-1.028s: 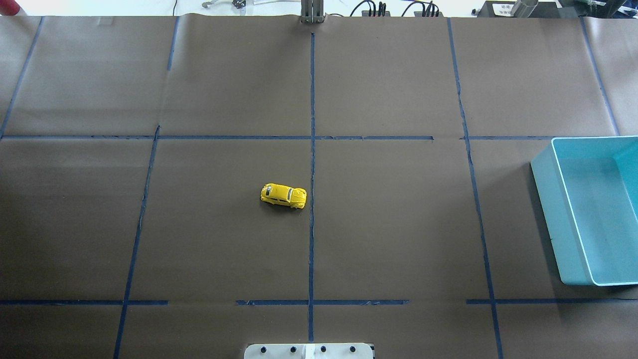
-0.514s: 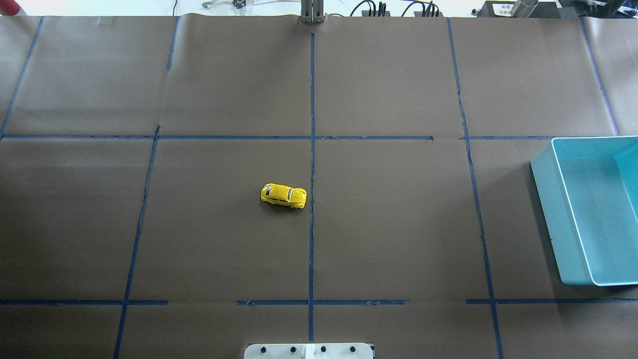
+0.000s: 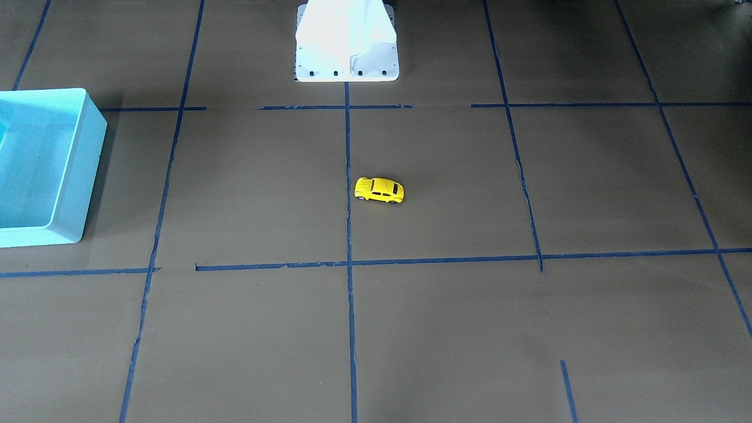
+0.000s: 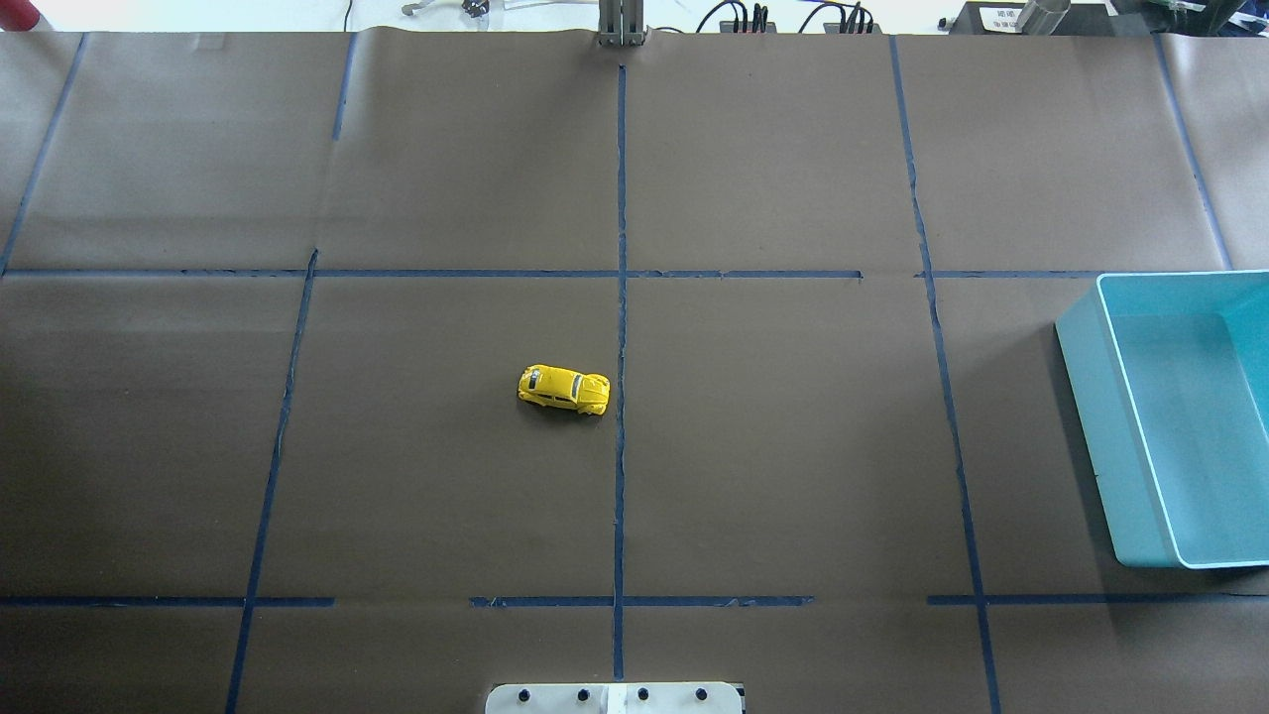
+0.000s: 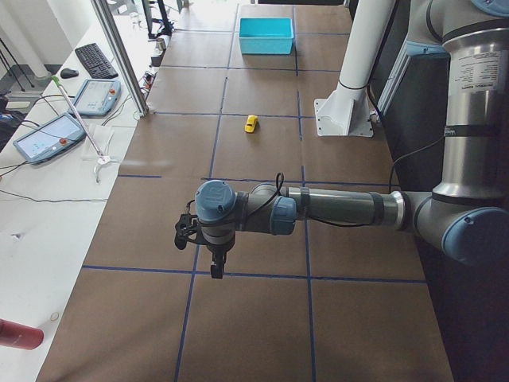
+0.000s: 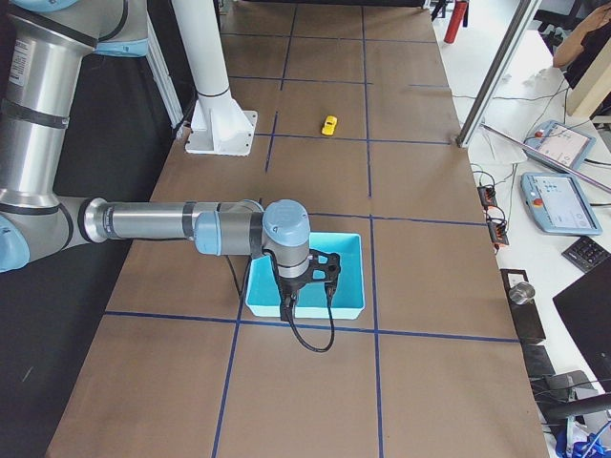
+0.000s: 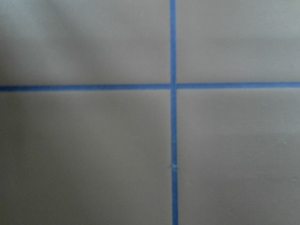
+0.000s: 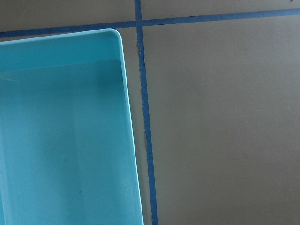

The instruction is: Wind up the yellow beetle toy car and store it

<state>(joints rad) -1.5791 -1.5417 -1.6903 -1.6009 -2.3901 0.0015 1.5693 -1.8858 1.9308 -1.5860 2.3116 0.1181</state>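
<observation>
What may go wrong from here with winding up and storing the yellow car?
The yellow beetle toy car is tiny, rounded and on its wheels, so it may roll or slip when grasped. It stands far from the turquoise bin, so a wound car could drop or run off on the way.

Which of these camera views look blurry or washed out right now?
Left wrist view: out of focus, the blue tape cross soft-edged, its left side dimmer. Front-facing view: the white robot base blown out. Overhead view: sharp, the small yellow beetle toy car crisp.
</observation>
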